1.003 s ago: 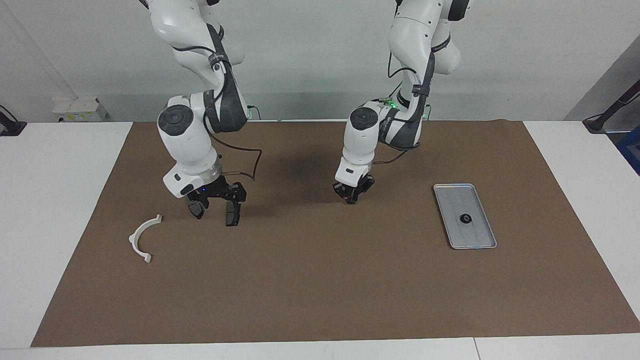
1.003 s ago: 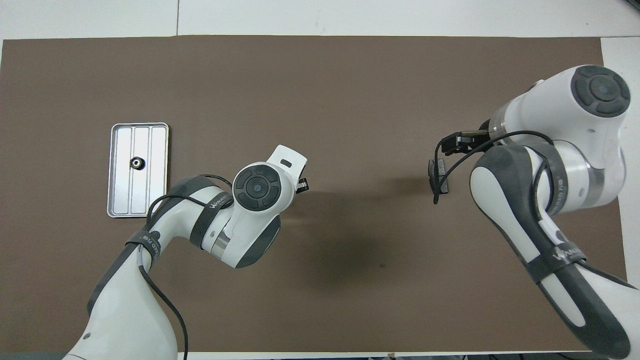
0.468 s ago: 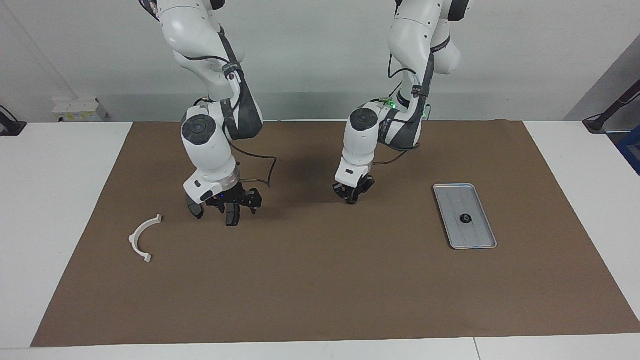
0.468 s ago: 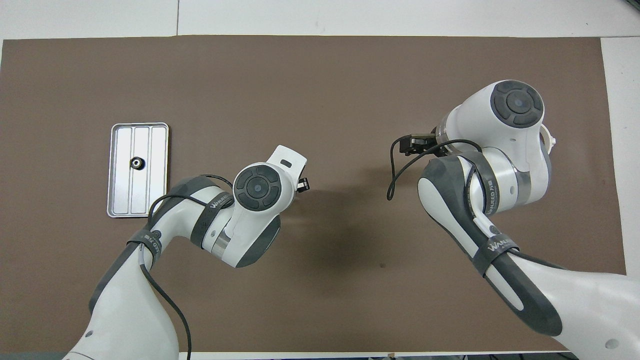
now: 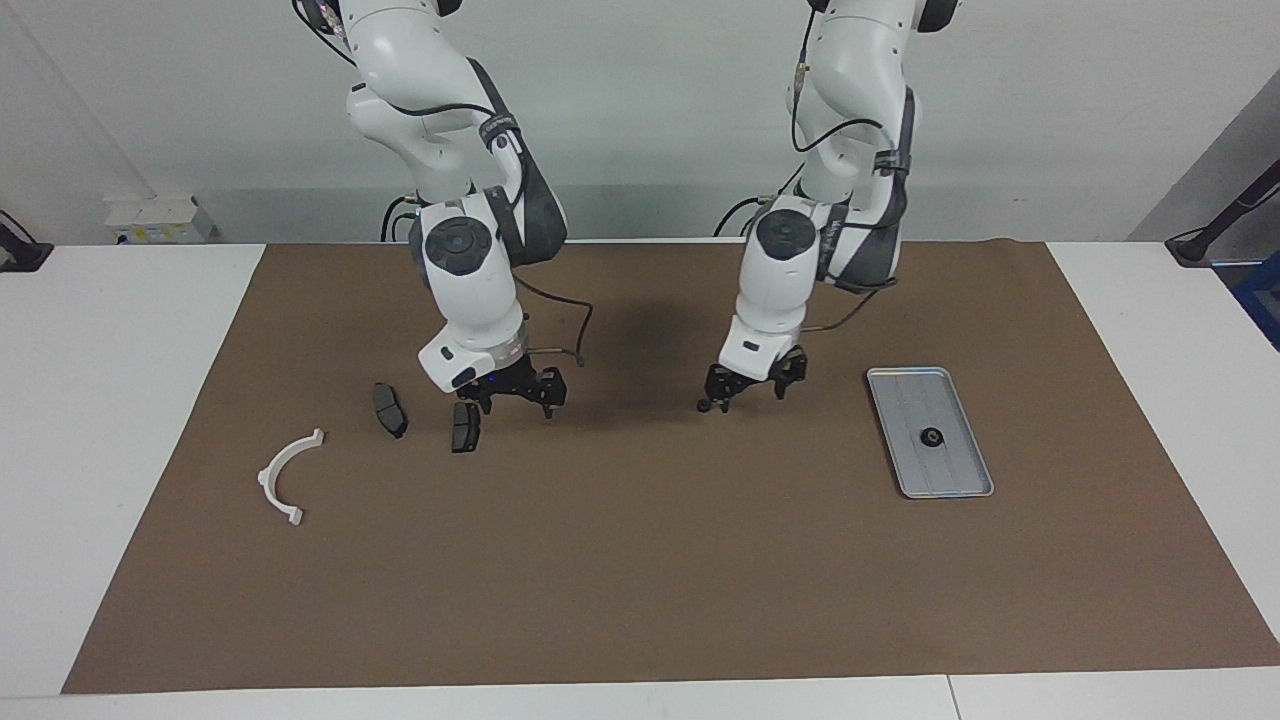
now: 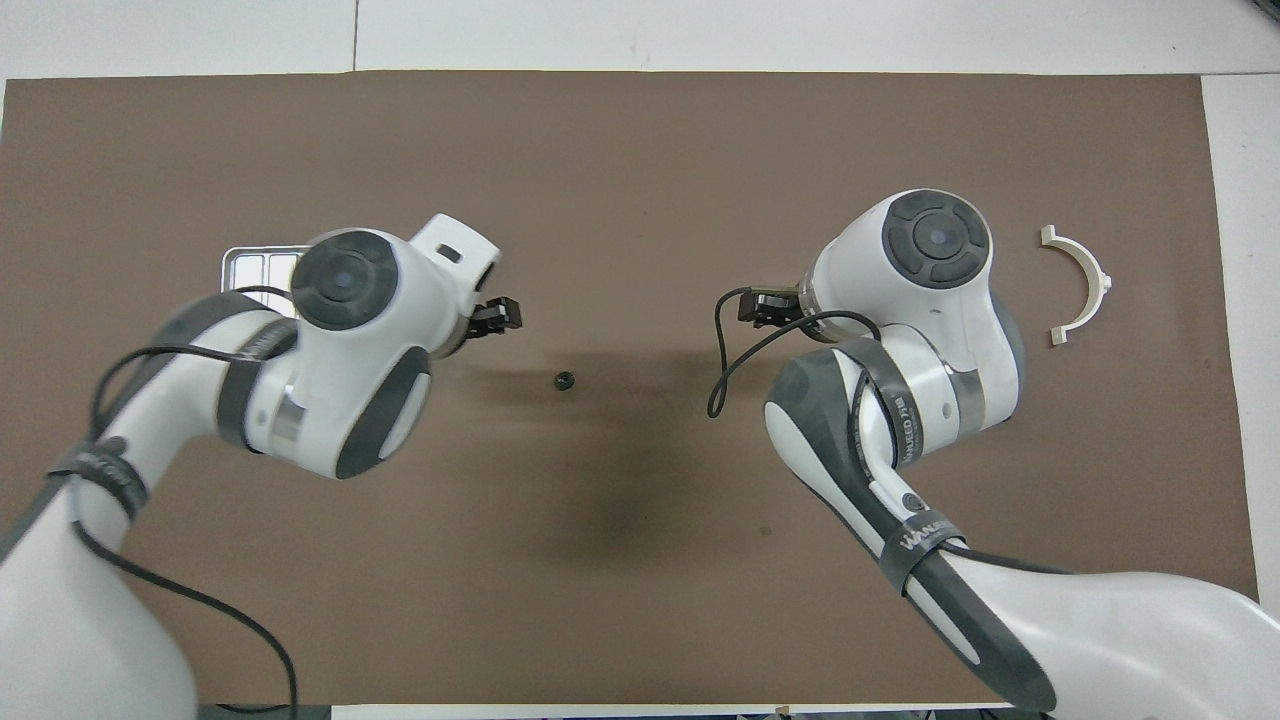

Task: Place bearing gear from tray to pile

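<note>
**Gear transfer: not complete**

One small dark round bearing gear point(image 5: 930, 437) sits in the flat ridged silver metal tray point(image 5: 955, 485), toward the left arm's end of the bench point(image 5: 120, 400). A second small dark round part point(image 6: 563, 380), probably another gear, lies on the brown mat point(image 5: 640, 560) just beneath the left end effector point(image 5: 747, 392), well apart from the pile.

Pile: white semicircular plastic bracket point(image 5: 290, 475) and two dark grey brake pads point(image 5: 388, 410) point(image 5: 465, 427), toward the right arm's end.

Left end effector: fingers spread, nothing held, low over the mat between tray and pile. Right end effector point(image 5: 518, 400): fingers spread, empty, raised well above the mat, off to the side of the nearer pad.

Judgement: the gear in the tray is unpicked and the loose part has not reached the pile.

Orientation: the tray gear lies flat, bore upward; being round, it has no long axis. The tray's long axis runs toward and away from the robots.
</note>
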`<state>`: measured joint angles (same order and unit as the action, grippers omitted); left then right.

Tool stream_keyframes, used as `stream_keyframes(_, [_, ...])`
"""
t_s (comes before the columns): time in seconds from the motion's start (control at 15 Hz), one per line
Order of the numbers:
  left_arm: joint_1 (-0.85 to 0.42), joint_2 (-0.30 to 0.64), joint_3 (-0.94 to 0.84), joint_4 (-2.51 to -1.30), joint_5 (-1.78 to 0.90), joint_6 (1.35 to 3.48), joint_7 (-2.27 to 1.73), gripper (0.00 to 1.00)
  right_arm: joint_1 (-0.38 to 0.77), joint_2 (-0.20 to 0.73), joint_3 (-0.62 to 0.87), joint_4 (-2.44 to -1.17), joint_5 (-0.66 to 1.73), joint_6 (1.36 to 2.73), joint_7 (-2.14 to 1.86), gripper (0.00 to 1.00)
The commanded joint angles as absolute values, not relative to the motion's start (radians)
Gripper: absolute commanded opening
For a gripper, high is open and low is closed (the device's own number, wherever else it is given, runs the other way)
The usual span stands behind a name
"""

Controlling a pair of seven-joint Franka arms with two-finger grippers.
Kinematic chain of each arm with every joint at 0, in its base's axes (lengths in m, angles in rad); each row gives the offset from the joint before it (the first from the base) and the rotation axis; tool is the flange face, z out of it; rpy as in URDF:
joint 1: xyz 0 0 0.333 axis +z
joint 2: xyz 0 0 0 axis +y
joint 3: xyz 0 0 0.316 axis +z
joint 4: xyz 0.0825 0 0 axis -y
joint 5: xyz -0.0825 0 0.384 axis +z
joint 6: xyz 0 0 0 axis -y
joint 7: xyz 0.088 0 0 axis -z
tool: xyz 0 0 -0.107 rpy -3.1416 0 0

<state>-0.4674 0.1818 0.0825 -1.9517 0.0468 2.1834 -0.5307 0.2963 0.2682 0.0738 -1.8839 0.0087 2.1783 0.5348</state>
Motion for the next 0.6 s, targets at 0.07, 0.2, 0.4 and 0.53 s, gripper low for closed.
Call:
stream_keyframes(0.07, [-0.246, 0.129, 0.074, -1.850, 0.048, 2.004, -0.179, 1.00, 0.380, 0.281, 0.074, -1.873, -0.015, 2.191, 0.711, 1.00])
stream_keyframes(0.2, [-0.157, 0.135, 0.074, -1.839, 0.008, 2.029, -0.039, 1.00, 0.440, 0.294, 0.074, -1.867, -0.015, 2.200, 0.828, 1.00])
stream_keyframes(0.4, [-0.069, 0.133, 0.074, -1.876, -0.058, 2.085, 0.078, 0.98, 0.536, 0.356, 0.072, -1.810, -0.040, 2.207, 1.009, 1.00])
stream_keyframes(0.53, [-0.052, 0.176, 0.074, -1.890, -0.060, 2.132, 0.101, 0.97, 0.612, 0.455, 0.072, -1.717, -0.139, 2.195, 1.165, 1.00])
